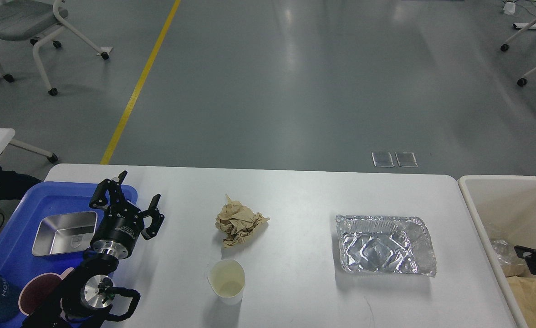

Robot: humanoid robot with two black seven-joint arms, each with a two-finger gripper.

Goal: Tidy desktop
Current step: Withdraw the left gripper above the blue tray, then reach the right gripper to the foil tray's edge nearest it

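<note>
On the large white rounded-corner desktop (295, 191) a crumpled tan paper wad (239, 222), a pale paper cup (226, 280) and a crinkled foil tray (384, 246) are noted, well apart, while the left gripper (133, 198) is held spread and empty at the blue plastic tray's (12, 237) edge; the right gripper's state cannot be told.

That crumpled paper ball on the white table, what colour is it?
Light brown, like kraft paper; the head view shows it.
</note>
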